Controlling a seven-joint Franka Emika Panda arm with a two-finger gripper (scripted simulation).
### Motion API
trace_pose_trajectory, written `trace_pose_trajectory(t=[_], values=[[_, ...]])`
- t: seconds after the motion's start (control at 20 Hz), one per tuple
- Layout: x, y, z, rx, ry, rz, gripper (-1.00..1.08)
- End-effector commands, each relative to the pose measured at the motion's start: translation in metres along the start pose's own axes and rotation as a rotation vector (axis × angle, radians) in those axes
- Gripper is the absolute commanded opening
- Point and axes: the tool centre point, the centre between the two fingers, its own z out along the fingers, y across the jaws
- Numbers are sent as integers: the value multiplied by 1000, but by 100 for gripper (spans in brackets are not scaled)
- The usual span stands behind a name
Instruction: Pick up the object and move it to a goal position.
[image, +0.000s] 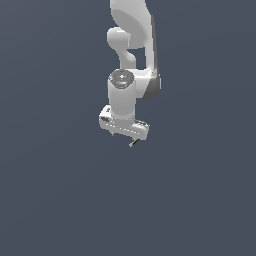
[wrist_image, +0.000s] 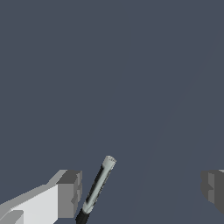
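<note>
Finger pads (wrist_image: 69, 193) sit closest to the wrist camera, one on each side and set wide apart, gripping nothing; the hand (image: 125, 134) is therefore spread, presumably to straddle its target; the object (wrist_image: 97, 189), a pale grey stick with a black end, lies between them, just beside one pad and well apart from the other; contact there cannot be confirmed; in the exterior view the stick shows only as a sliver under the hand; judged step: moving the open hand into place over the stick, not yet closing.
</note>
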Motion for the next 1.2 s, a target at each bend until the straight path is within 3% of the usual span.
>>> trace_pose_trajectory(t=[0.0, 0.65, 1.15], values=[[-9, -8, 9, 3, -1, 54, 100], [-60, -38, 50, 8, -3, 323, 100], [-81, -46, 65, 8, -3, 434, 100]])
